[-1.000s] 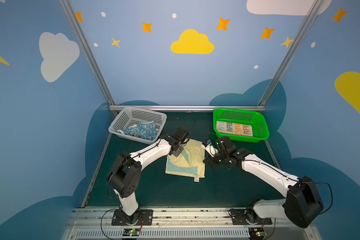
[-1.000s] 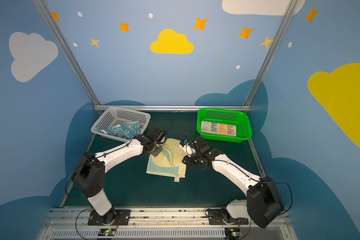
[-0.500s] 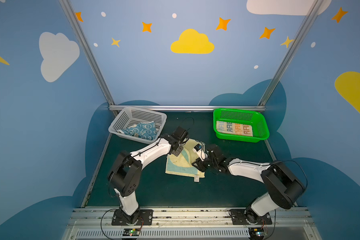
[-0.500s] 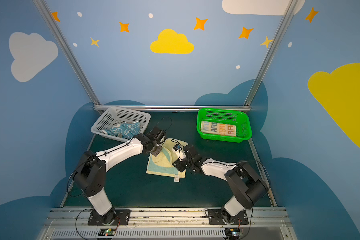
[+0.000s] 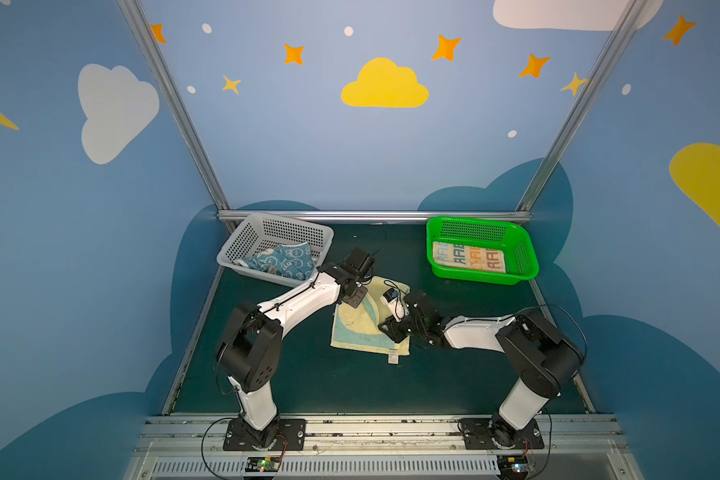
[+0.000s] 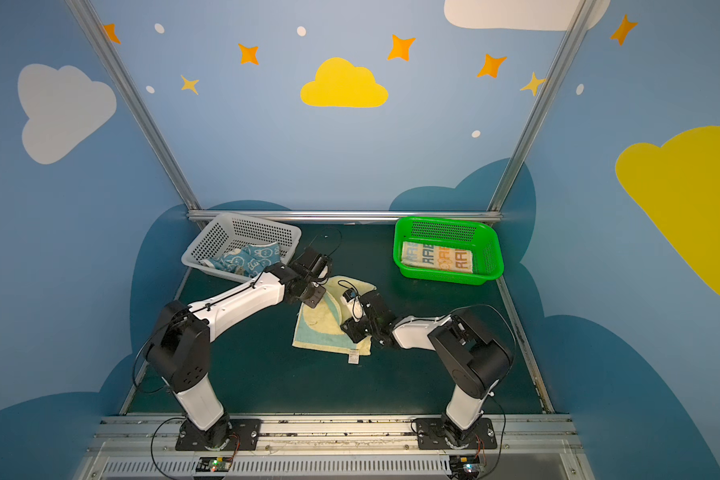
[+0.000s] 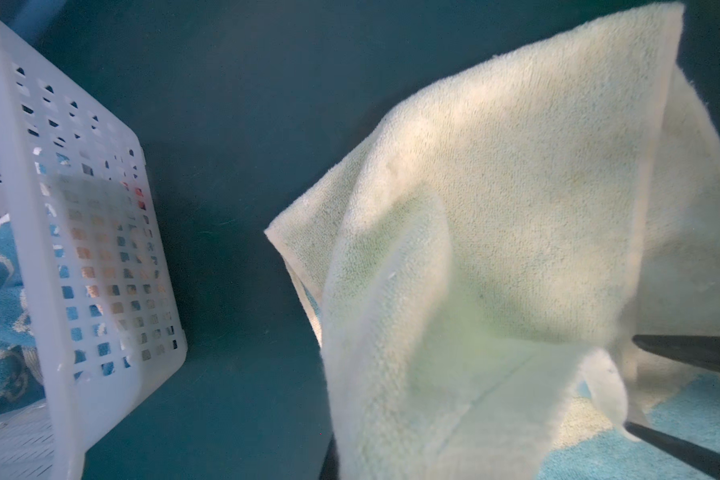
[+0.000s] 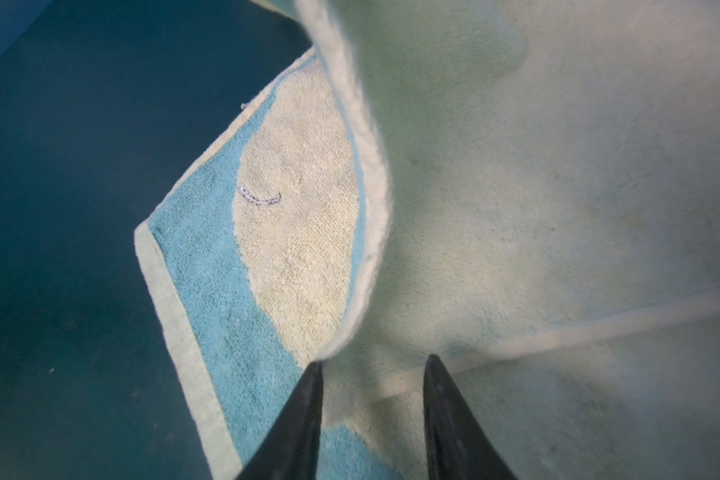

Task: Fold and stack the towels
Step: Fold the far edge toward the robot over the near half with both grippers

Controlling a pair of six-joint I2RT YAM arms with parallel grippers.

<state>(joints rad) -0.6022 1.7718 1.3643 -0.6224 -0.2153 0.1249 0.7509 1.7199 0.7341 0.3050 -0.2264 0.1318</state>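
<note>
1. Pale yellow towel (image 5: 356, 332) with a teal border lies near the middle of the dark green mat (image 5: 350, 390). It is partly folded over itself, and its white label (image 5: 393, 356) sticks out at the 5 o'clock corner.
2. The left gripper (image 5: 355, 297) sits at the towel's 11 o'clock corner, clamped on a raised flap of it (in the left wrist view the cloth drapes up from between the dark fingers (image 7: 691, 353)).
3. The right gripper (image 5: 389, 328) is at the towel's 3 o'clock edge. In the right wrist view its fingers (image 8: 300, 424) stand apart over the cloth, a curled hem ends at one tip, and no pinch shows.
4. The blue rabbit towel (image 5: 285, 262) lies crumpled in the white basket (image 5: 287, 230) at the mat's 10 o'clock, close to the left arm's wrist.
5. The striped towel (image 5: 468, 257), folded flat with its lettering up, lies in the green basket (image 5: 474, 230) at 1 o'clock, well apart from both grippers.
6. The mat is plain and matte, with faint specks in the right wrist view.
7. Blue walls (image 5: 292, 158) painted with clouds and orange stars enclose the mat on three sides. A yellow cloud (image 5: 385, 85) hangs at 12 o'clock, and aluminium posts (image 5: 175, 108) rise at the back corners.
8. A metal rail (image 5: 371, 428) at 6 o'clock carries both arm bases.
</note>
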